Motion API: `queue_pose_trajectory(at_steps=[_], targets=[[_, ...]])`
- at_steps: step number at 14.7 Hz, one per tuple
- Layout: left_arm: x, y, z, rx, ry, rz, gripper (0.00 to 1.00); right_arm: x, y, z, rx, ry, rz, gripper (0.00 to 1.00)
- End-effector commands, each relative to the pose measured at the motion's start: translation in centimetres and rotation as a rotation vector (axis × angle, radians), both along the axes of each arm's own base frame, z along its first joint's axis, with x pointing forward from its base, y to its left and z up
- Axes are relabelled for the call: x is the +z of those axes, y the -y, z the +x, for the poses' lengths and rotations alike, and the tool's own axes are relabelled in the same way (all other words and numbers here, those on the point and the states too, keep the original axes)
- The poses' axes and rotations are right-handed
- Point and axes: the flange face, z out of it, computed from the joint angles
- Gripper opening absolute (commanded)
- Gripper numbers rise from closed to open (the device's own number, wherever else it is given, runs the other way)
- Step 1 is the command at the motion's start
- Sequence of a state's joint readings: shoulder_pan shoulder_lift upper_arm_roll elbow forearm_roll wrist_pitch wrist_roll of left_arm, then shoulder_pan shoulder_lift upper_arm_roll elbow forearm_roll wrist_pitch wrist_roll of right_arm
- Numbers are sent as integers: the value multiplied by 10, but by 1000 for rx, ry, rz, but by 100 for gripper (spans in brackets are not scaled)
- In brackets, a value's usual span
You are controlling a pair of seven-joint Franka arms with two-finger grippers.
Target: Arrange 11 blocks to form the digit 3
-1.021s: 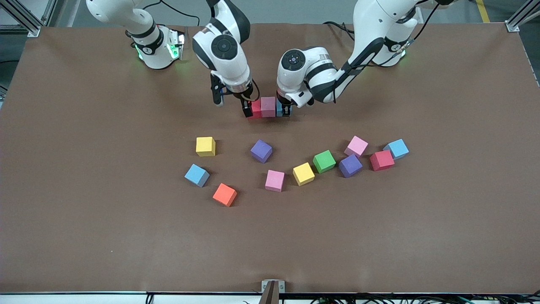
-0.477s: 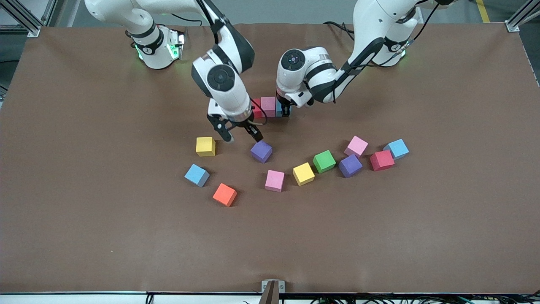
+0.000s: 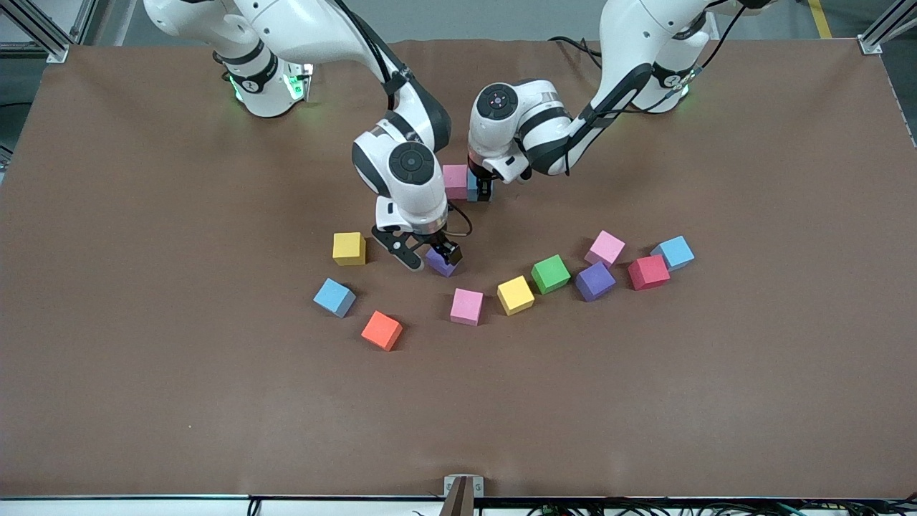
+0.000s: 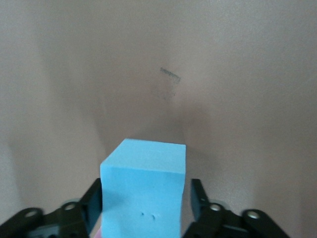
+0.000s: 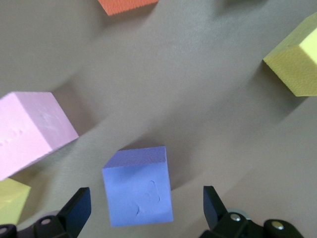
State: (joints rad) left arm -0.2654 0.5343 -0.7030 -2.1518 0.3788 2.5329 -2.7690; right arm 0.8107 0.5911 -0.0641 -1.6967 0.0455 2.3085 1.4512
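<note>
A pink block (image 3: 454, 181) and a blue block (image 3: 472, 185) stand touching in a short row; the right arm's hand hides what is beside the pink one. My left gripper (image 3: 481, 188) is low around that blue block (image 4: 143, 168), jaws close on either side, with a thin gap at one finger. My right gripper (image 3: 430, 258) is open and low over a loose purple block (image 3: 440, 264). In the right wrist view this purple block (image 5: 138, 191) sits between the spread fingers (image 5: 79, 210), touching neither.
Loose blocks lie nearer the front camera: yellow (image 3: 349, 248), blue (image 3: 334, 297), orange (image 3: 381, 330), pink (image 3: 467, 306), yellow (image 3: 516, 294), green cube (image 3: 550, 274), purple (image 3: 594, 281), pink (image 3: 605, 248), red (image 3: 648, 272), blue (image 3: 673, 252).
My right gripper left the red block at the row's end, moved toward the front camera and came down open over the purple block. The left gripper stayed at the blue block.
</note>
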Motion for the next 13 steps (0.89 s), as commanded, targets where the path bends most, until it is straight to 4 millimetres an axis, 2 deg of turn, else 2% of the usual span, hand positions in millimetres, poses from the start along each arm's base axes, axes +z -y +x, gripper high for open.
queue_pose_trajectory(at_steps=[1,5,11,13], targets=[[6,2,1,113,34,25,100,-9,-7,-1,27,2,-15,100],[19,-2,4,110,58,52,100,-21,-19,-10,40,-3,-21,100],[43,-3,7,83,105,68,100,-29,-24,-4,38,3,-18,99],[49,-4,9,79,114,72,100,-34,-24,-3,38,2,-22,95]])
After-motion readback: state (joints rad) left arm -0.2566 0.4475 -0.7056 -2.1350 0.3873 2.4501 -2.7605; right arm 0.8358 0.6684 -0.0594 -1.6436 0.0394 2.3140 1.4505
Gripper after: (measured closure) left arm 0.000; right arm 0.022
